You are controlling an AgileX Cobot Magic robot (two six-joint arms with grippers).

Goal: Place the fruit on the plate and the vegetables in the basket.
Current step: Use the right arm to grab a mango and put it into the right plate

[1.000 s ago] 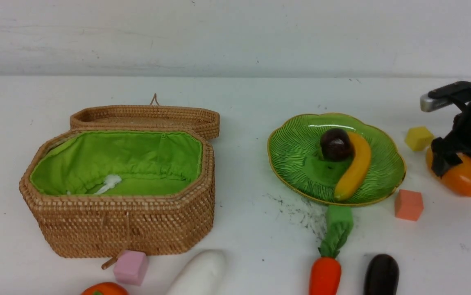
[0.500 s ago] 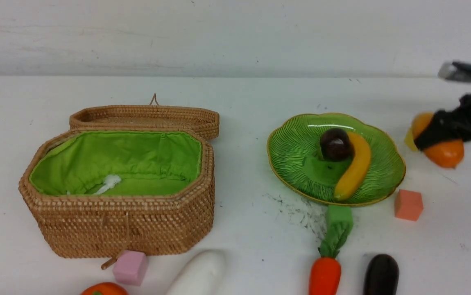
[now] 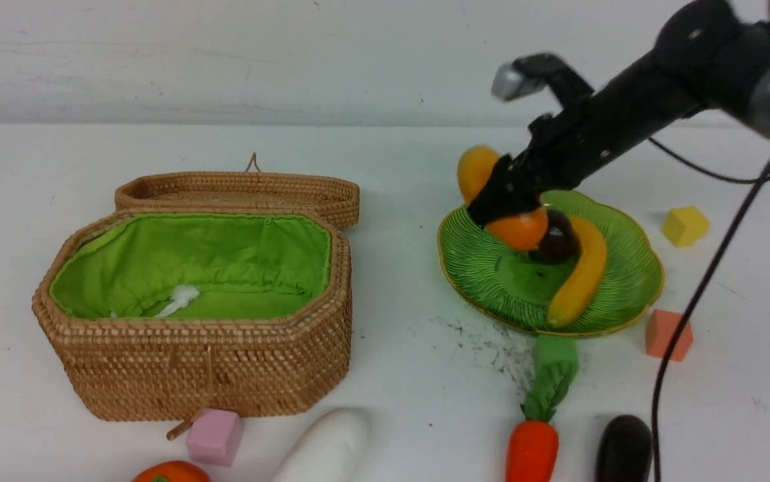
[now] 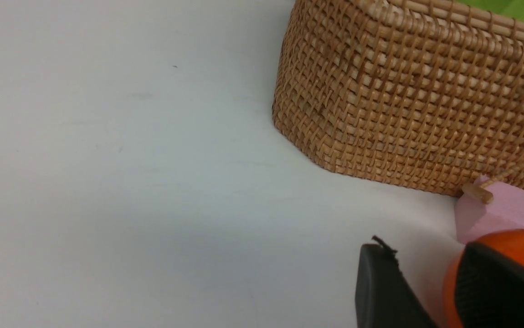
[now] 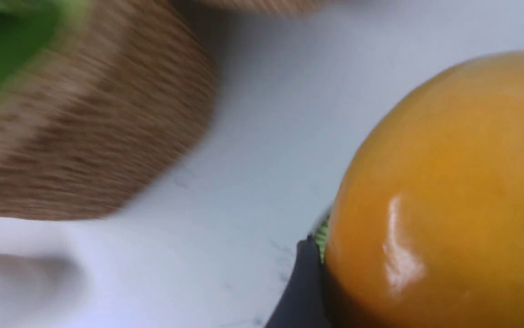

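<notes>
Clamping the mango (image 3: 521, 229) across its middle, the right gripper (image 3: 500, 201) is holding it off the surface (image 3: 412, 375) and tilted, over the left rear part of the plate (image 3: 479, 264). The mango's low end is sitting just beside the ball (image 3: 562, 242); can't tell if they are touching. The ball and banana (image 3: 582, 274) are lying in the plate, with the banana against the ball's right side. The right wrist view is blurring badly, showing the mango (image 5: 444, 191) large at right, and the basket (image 5: 84, 136), table and white vegetable beyond it. The left gripper (image 4: 426, 296) is showing only in its wrist view, jaws standing apart and gripping nothing, low over the surface, with the round fruit (image 4: 512, 239) sitting partly behind one finger. The pink cube (image 4: 499, 218) is sitting between that fruit and the basket wall (image 4: 403, 100). In the front view the basket (image 3: 224, 361) is standing open at left with its lid (image 3: 238, 191) lying back behind it, and a small white scrap is showing on the green lining inside. The white vegetable (image 3: 328, 448), carrot (image 3: 532, 448) and eggplant (image 3: 623, 452) are lying along the near edge, the white vegetable close to the basket, with the carrot's leafy top reaching to the green cube at the plate's near rim. The yellow cube (image 3: 685, 225) and orange cube (image 3: 666, 333) are sitting right of the plate.
</notes>
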